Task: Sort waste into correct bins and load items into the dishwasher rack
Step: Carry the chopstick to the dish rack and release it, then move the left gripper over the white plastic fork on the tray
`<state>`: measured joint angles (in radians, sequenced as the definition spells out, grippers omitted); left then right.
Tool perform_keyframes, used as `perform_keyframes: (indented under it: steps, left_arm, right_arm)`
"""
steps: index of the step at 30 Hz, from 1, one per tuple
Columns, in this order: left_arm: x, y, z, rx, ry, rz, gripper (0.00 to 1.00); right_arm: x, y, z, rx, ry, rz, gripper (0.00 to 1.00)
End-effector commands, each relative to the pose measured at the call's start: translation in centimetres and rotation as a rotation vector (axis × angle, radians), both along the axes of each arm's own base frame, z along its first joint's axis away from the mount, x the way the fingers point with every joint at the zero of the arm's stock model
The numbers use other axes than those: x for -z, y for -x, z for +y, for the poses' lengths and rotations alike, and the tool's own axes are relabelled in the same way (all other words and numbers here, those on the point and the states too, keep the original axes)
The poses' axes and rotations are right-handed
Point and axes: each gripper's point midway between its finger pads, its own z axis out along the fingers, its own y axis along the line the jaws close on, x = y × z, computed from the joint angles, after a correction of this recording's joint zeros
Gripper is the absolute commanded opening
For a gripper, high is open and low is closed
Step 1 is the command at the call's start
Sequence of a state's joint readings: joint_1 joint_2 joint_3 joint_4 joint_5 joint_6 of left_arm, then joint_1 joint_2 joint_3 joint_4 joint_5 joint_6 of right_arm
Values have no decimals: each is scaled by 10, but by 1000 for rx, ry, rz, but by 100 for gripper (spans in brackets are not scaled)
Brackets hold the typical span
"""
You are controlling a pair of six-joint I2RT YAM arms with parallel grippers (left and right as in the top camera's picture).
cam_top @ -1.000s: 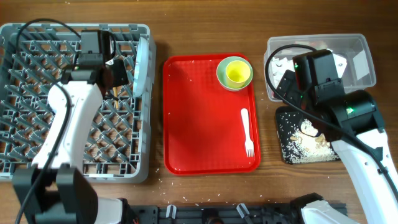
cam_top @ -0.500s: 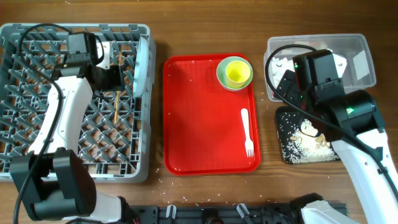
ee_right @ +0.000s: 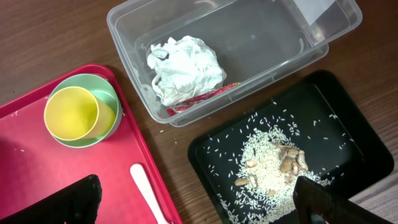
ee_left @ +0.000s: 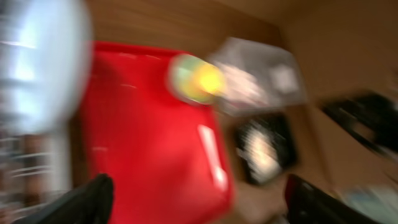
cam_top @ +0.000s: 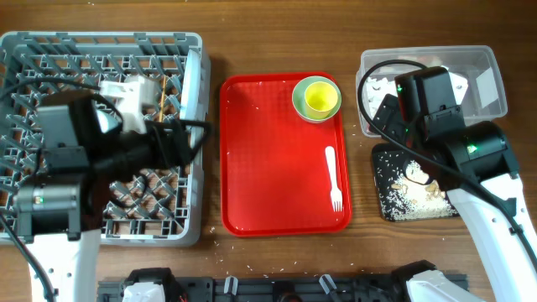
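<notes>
My left gripper [cam_top: 191,143] hovers over the grey dishwasher rack [cam_top: 33,50], near its right edge. It is open and holds nothing, and its wrist view is blurred. A pale blue plate [cam_top: 195,84] stands on edge in the rack. The yellow-green cup [cam_top: 316,97] sits in a pale bowl [ee_right: 109,93] on the red tray, with the white fork [cam_top: 333,176] below it. My right gripper [ee_right: 193,205] hangs open and empty over the bins. The napkin [ee_right: 183,68] and a red wrapper [ee_right: 205,96] lie in the clear tub [cam_top: 487,84]. Rice and scraps [ee_right: 273,168] lie in the black tray [ee_right: 348,137].
The red serving tray [cam_top: 268,168] lies between the rack and the bins. Loose rice grains dot the wooden table around the black tray. The left arm's body covers the rack's front middle.
The left gripper opened and left the chopsticks lying in the rack. Its arm then swung from the rack's back toward the front right. The right arm has not moved.
</notes>
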<state>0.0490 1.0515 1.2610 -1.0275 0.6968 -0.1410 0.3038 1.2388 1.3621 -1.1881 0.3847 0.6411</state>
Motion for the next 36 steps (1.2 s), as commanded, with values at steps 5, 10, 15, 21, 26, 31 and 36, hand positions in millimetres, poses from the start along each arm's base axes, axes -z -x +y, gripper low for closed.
perform_keyframes:
  steps: [5,10,15,21,26,31,36]
  left_arm:
    - [27,27,-101,149,87,299,66]
    - [102,32,-168,64,-122,467,67]
    - [187,43,-227,16,-292,534,66]
    - [251,22,-254,-78,-494,275,65]
    - [266,19,-269,-119,-553,114,60]
    - [286,26,-279,-95,-567,112,58]
    - [287,27,-279,-94,-568,112,56]
  right_arm:
    - [-1,-1,1,-11,0,0,100]
    - [-1,-1,1,-11,0,0,100]
    - [-1,-1,1,-11,0,0,100]
    - [-1,-1,1,-11,0,0,100]
    - [-1,-1,1,-10,0,0,100]
    - [-1,-1,1,-10,0,0,100]
    - [-1,-1,1,-10,0,0,100]
